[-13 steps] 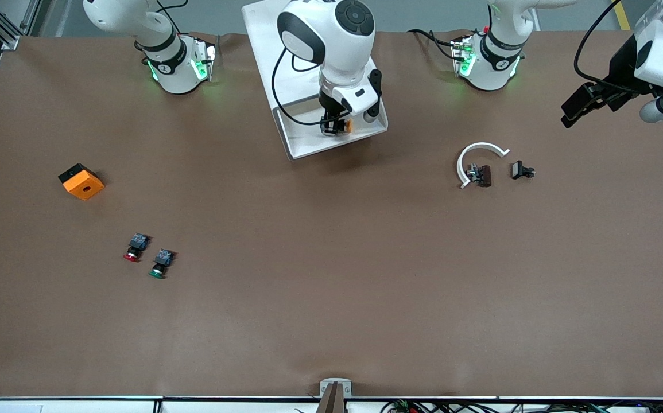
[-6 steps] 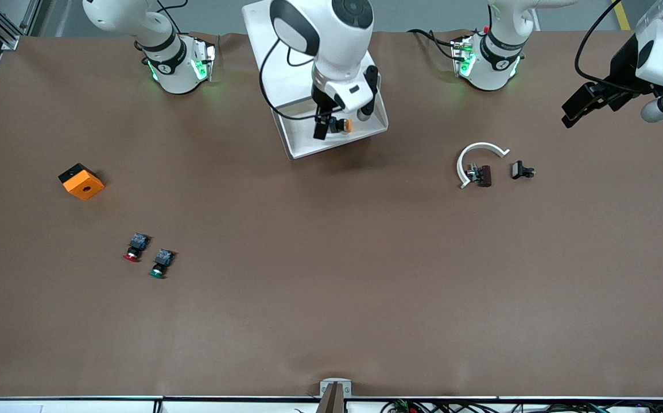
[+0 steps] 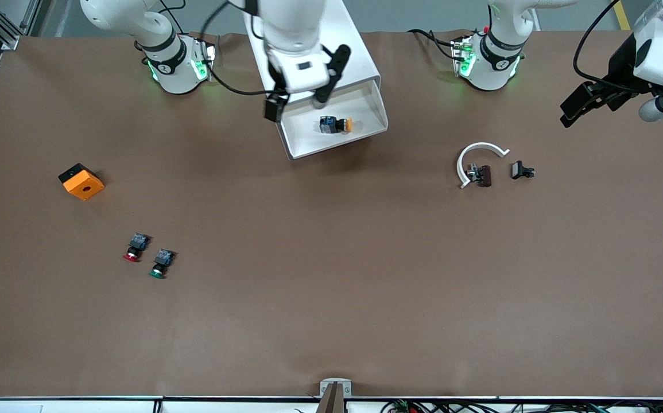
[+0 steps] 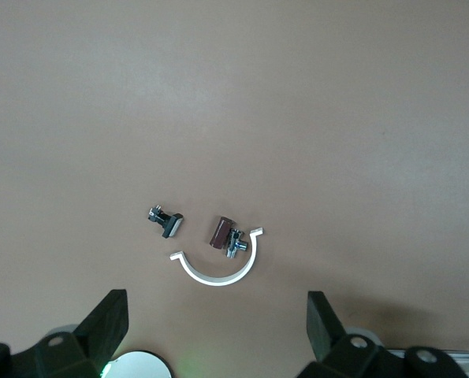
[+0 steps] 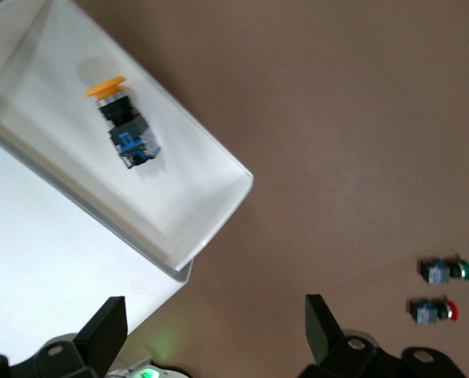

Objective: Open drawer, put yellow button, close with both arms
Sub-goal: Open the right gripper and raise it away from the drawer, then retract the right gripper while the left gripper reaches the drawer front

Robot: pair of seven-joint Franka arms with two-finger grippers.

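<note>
Brown paper covers the table; at its edge by the robots' bases, the small yellow-capped push-button (image 3: 336, 124) lies in the pulled-out white tray drawer (image 3: 365, 135). Right gripper (image 3: 297, 104) hangs above it, fingers apart. Left gripper (image 3: 581, 106) waits over the table's left-arm end, fingers spread. Closing well means both grippers pushing the front squarely and evenly.

The yellow button (image 3: 336, 124) lies in the open drawer (image 3: 365, 133).

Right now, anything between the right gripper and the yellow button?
Nothing. In the right wrist view, only open air separates the right gripper from the yellow button.
</note>
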